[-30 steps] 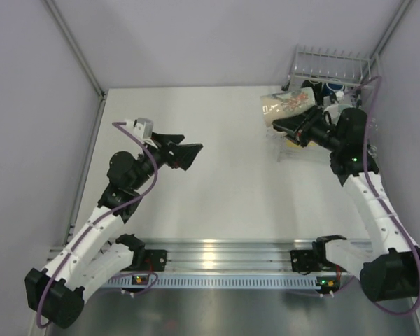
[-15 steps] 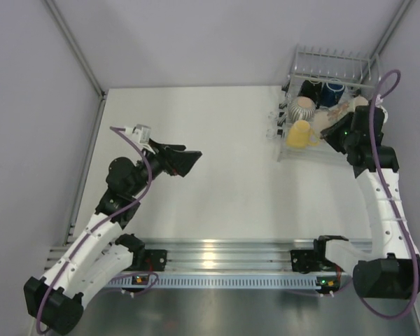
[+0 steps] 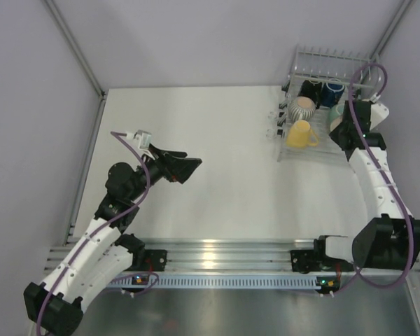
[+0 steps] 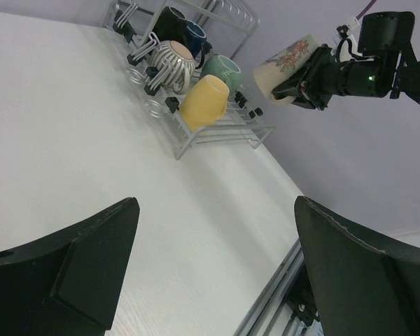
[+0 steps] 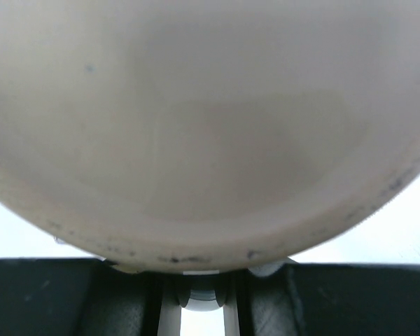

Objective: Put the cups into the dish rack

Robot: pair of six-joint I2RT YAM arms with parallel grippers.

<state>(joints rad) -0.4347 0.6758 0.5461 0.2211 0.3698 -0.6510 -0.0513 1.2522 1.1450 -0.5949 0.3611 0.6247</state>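
Observation:
The dish rack (image 3: 332,56) stands at the far right of the table. In it lie a black mug (image 3: 309,89), a dark blue mug (image 3: 332,93), a grey ribbed mug (image 3: 302,106), a yellow mug (image 3: 301,133) and a teal-green mug (image 3: 335,116). My right gripper (image 3: 348,124) hangs over the rack's right side, shut on the tall cream mug (image 4: 283,59), whose base fills the right wrist view (image 5: 210,126). My left gripper (image 3: 189,165) is open and empty above the table's left half, far from the rack.
The rack (image 4: 224,133) and its mugs also show in the left wrist view. Grey walls close in the table on the left, back and right. An aluminium rail (image 3: 217,252) runs along the near edge between the arm bases.
My right arm has swung right with the cream mug, from the rack's left front to over its right side. My left arm has shifted only slightly.

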